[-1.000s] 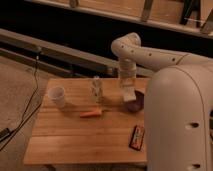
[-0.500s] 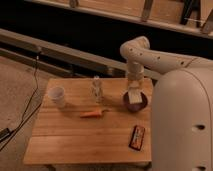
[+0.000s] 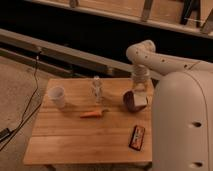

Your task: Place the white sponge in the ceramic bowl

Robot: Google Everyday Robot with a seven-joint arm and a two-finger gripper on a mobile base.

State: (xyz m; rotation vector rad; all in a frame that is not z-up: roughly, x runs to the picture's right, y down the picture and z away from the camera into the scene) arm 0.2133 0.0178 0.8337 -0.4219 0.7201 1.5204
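- Since the arm swings across from left of the ceramic bowl to right over it w/in the last sec, the gripper now hangs low over the bowl's right half. That is near the back right corner of the wooden table.
- The white sponge travels w/ it. A sec ago it hangs under the wrist, beside the bowl. Now the pale block sits at the bowl's right rim, partly inside as far as the view tells, and touching or nearly touching the maroon wall.
- Bowl looks tipped vs. half a sec ago. Can't tell whether it gets nudged or the arm just hides part of the rim.
- Meaning for the task: carry leg prob. done. What's left is letting go and lifting the arm clear. Not placed yet, b/c the sponge doesn't lie free in the bowl.
- Fingers are pinched fully together, w/ no gap to speak of. They appear clamped on the sponge's upper edge, the soft block squeezed btw them. Whether they also touch the bowl: can't tell.
- Rest of the table is unchanged: white cup at left and orange carrot mid-front, both well apart from the gripper.
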